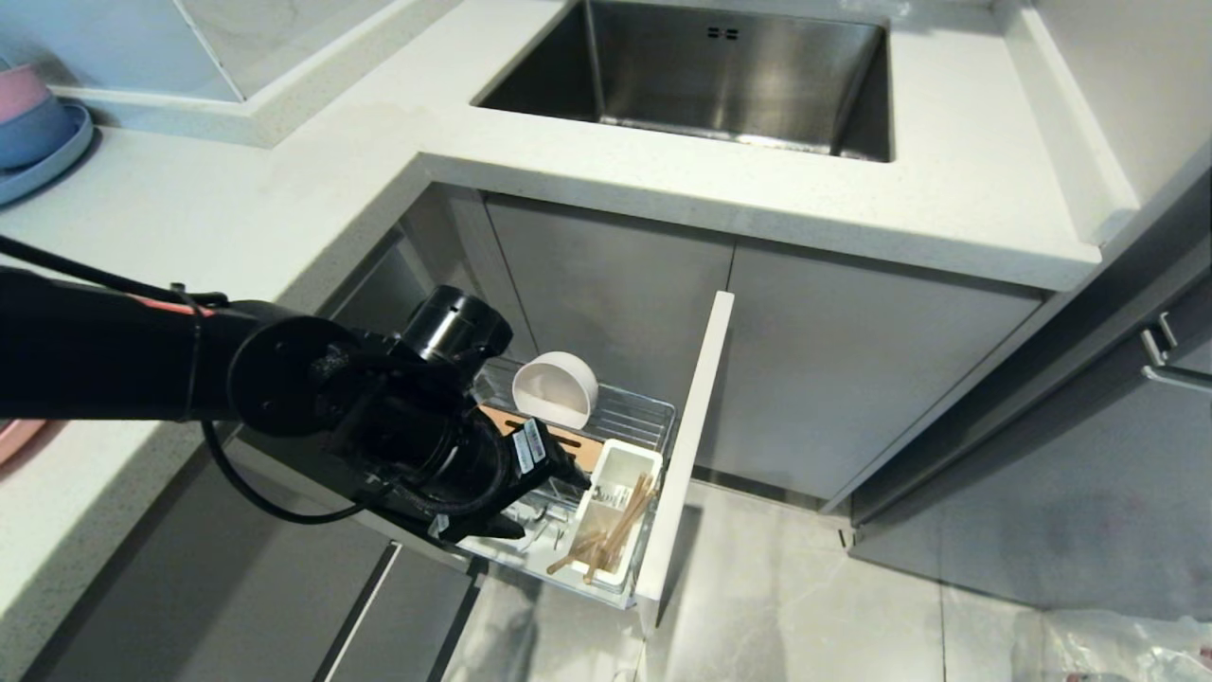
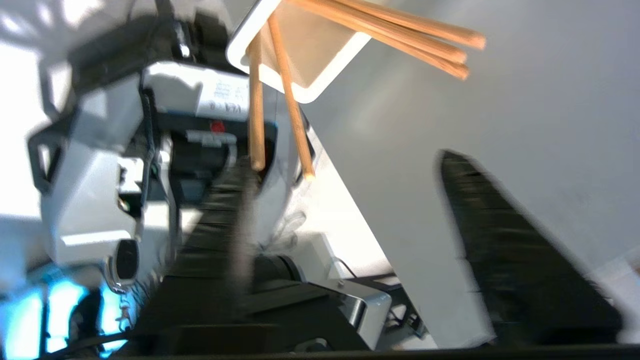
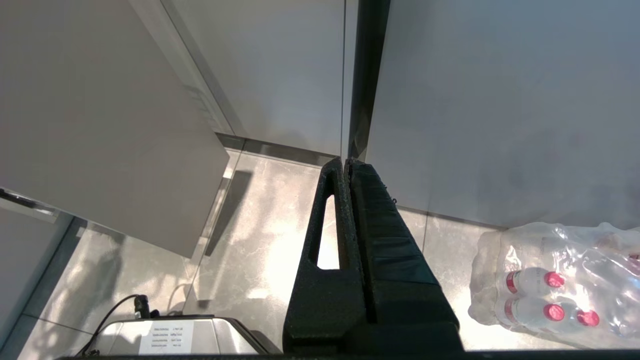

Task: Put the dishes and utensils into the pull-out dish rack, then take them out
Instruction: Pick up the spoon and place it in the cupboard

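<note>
Beside the chopsticks (image 2: 295,100), left pincer (image 2: 350,165) gapes wide, empty.

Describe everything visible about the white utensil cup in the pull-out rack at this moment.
The utensil cup is a white, smooth rectangular holder with rounded corners, plastic by its look, open at the top. It stands in the pull-out dish rack right against the pale front panel, beside the light-wood strip. Wooden chopsticks lean inside it, their ends sticking out past the rim. The left gripper hovers beside it, open.
</note>
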Motion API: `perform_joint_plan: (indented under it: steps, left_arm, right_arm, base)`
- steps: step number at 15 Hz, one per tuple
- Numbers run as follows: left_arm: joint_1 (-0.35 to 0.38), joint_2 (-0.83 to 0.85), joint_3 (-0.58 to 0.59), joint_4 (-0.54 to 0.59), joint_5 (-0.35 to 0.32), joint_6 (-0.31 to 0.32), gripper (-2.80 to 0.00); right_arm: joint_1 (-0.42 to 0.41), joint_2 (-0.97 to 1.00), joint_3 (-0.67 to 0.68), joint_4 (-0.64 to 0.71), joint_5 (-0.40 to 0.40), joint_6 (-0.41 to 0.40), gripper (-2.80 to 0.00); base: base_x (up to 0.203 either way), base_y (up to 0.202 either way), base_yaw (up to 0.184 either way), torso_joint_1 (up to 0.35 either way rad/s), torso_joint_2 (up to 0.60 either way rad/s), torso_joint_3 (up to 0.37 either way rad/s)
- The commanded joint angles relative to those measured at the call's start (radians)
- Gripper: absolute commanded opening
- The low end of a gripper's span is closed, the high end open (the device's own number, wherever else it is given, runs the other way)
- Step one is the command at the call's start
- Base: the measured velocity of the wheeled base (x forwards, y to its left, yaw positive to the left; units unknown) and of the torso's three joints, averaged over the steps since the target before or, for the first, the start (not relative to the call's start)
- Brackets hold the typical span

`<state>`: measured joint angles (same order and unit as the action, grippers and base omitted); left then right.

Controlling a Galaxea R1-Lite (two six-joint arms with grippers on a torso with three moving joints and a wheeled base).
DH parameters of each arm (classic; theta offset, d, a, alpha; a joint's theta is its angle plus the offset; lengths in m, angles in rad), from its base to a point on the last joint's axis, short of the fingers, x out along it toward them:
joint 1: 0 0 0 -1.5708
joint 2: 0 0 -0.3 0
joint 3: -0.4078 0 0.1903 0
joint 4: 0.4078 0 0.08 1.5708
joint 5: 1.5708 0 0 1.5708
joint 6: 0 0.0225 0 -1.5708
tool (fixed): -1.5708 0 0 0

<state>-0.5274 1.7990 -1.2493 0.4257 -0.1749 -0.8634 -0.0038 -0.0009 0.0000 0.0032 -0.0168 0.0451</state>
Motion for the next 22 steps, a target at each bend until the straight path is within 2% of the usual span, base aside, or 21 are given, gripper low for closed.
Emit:
perform_joint_plan:
  steps: [1,5,7,9,11,13,15,17,20,22]
  left_arm:
    - [-0.029,-0.076,0.01,0.001,0.024,-0.005,-2.8]
    - [-0.073,-0.192,0.01,0.025,0.07,-0.006,-2.8]
    - [-0.075,-0.252,-0.009,0.048,0.124,0.0,-2.8]
    - [-0.076,-0.314,-0.026,0.053,0.236,0.037,-2.8]
    - [-0.07,-0.372,-0.055,0.052,0.396,0.09,-2.8]
    - [0.0,-0.388,-0.109,0.051,0.506,0.126,-2.8]
    - [0.092,-0.392,-0.168,0.053,0.569,0.134,-2.8]
    - [0.215,-0.4,-0.272,0.069,0.625,0.131,-2.8]
    - [0.392,-0.424,-0.386,0.162,0.67,0.079,-2.8]
    - [0.497,-0.461,-0.406,0.205,0.679,0.05,-2.8]
  right_arm:
    - [0.001,0.001,0.002,0.0,0.0,-0.001,-2.8]
    - [0.001,0.001,0.002,0.0,0.0,0.001,-2.8]
    - [0.0,0.001,0.002,0.0,0.0,0.001,-2.8]
    - [0.001,0.001,0.002,0.0,0.0,-0.001,-2.8]
    - [-0.001,0.001,0.002,0.0,0.0,-0.001,-2.8]
    - [-0.001,0.001,0.002,0.0,0.0,-0.001,-2.8]
    - [0.0,0.001,0.002,0.0,0.0,0.0,-2.8]
    - [0.0,0.001,0.002,0.0,0.0,0.0,-2.8]
    - [0.0,0.001,0.002,0.0,0.0,0.001,-2.8]
    - [-0.001,0.001,0.002,0.0,0.0,-0.001,-2.8]
  base:
    - [0.0,0.0,0.0,0.0,0.0,0.0]
    - [0.0,0.0,0.0,0.0,0.0,0.0]
    - [0.0,0.0,0.0,0.0,0.0,0.0]
    - [0.0,0.0,0.0,0.0,0.0,0.0]
    - [0.0,0.0,0.0,0.0,0.0,0.0]
    - [0.0,0.0,0.0,0.0,0.0,0.0]
    - [0.0,0.0,0.0,0.0,0.0,0.0]
    - [0.0,0.0,0.0,0.0,0.0,0.0]
    - [0.0,0.0,0.0,0.0,0.0,0.0]
    - [0.0,0.0,0.0,0.0,0.0,0.0]
